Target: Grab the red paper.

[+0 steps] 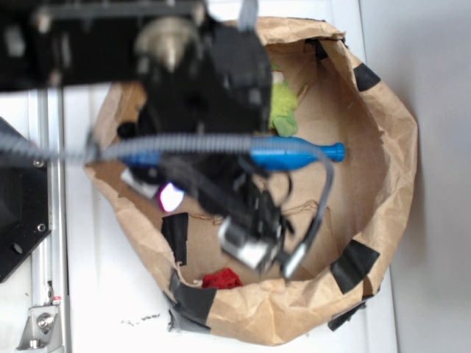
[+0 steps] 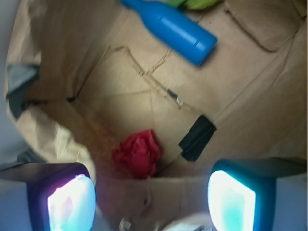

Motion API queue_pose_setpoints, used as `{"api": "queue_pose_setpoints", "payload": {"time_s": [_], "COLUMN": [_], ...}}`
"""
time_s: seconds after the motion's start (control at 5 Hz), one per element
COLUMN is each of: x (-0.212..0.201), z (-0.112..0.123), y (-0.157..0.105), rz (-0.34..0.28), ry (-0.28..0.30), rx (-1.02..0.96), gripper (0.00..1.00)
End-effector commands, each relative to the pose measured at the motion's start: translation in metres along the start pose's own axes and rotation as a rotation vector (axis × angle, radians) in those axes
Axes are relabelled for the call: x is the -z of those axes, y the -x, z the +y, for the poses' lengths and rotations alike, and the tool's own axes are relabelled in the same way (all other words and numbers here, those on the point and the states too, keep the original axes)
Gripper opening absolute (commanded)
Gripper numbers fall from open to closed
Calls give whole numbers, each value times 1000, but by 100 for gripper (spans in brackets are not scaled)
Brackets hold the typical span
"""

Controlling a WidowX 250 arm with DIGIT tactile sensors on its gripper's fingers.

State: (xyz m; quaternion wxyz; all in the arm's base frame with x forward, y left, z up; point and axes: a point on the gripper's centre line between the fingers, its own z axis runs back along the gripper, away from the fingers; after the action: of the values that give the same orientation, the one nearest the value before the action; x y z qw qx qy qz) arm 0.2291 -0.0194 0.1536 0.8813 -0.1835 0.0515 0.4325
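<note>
The red paper (image 1: pixel 222 279) (image 2: pixel 138 153) is a small crumpled wad lying on the floor of the brown paper bag (image 1: pixel 383 169) (image 2: pixel 120 86), close against the bag's near wall. My gripper (image 1: pixel 268 257) (image 2: pixel 151 199) hovers above it, open. Its two glowing pads (image 2: pixel 71 202) stand wide apart with only the bag's near wall between them. In the wrist view the wad lies just beyond the gap, a little left of centre, touching neither pad.
A blue bottle (image 1: pixel 294 153) (image 2: pixel 171 30) lies on its side across the bag's floor. A green thing (image 1: pixel 282 109) sits beyond it. Black tape patches (image 1: pixel 355 266) (image 2: pixel 197 137) mark the bag. The bag's raised walls ring its floor.
</note>
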Motion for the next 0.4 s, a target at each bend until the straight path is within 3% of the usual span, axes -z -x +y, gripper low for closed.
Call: {"api": "queue_pose_setpoints", "payload": {"time_s": [0.0, 0.2], "x": [-18, 0], "z": [2, -3], "y": [-39, -34], "rz": [-28, 14], "ry": [65, 34], "rx": [-105, -107], "gripper": [100, 100]}}
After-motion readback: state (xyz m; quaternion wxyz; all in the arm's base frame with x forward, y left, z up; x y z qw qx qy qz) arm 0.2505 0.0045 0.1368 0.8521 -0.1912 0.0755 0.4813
